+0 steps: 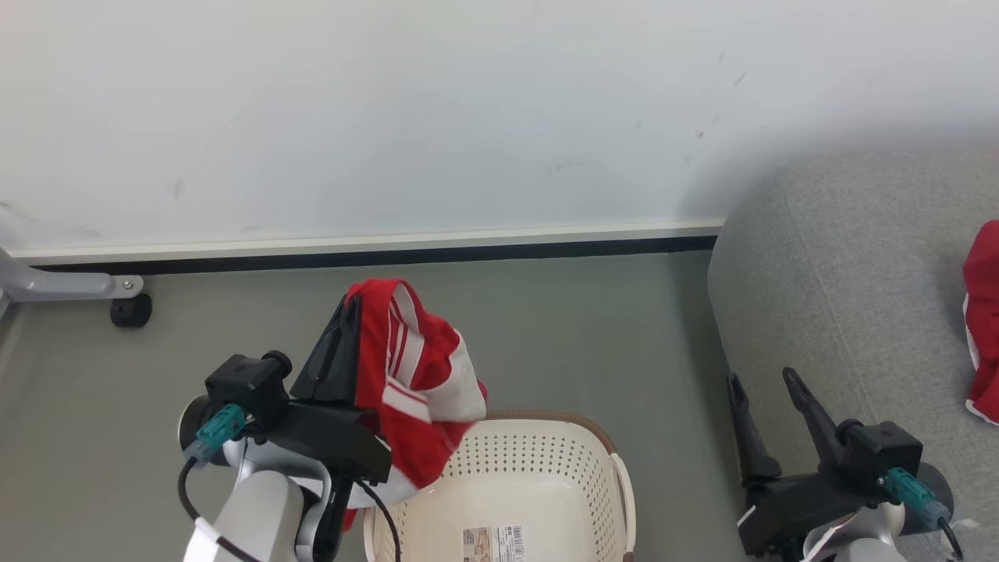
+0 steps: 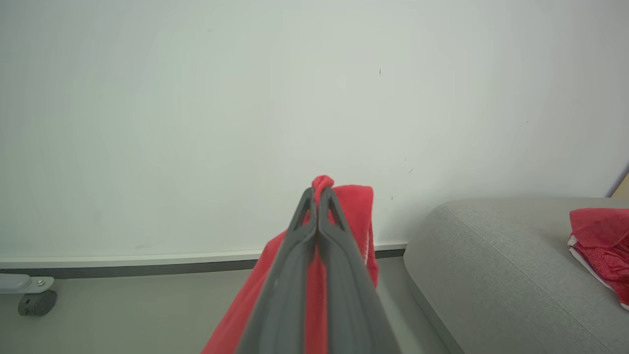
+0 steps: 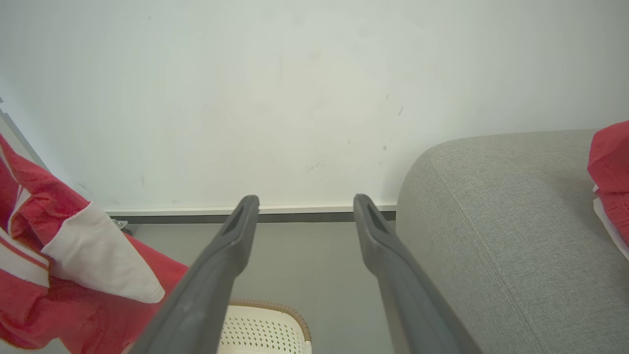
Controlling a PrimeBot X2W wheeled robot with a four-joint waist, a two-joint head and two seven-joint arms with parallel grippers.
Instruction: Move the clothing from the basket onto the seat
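Note:
The clothing (image 1: 417, 375), bright red with white stripes and panels, hangs from my left gripper (image 1: 353, 300), which is shut on its top fold above the basket's left side. In the left wrist view the red fabric (image 2: 351, 206) bunches around the closed left gripper (image 2: 319, 192). The cream perforated basket (image 1: 546, 476) with its brown rim sits on the floor below. My right gripper (image 1: 761, 376) stands open and empty over the near corner of the grey seat (image 1: 851, 265); the right wrist view shows its spread fingers (image 3: 236, 236) with the clothing (image 3: 73, 265) at left.
A second red garment (image 1: 983, 320) lies on the seat at the right edge. A white wall with a dark baseboard (image 1: 375, 254) runs behind. A grey frame leg with a black caster (image 1: 129, 310) stands at the far left. Grey floor lies between basket and seat.

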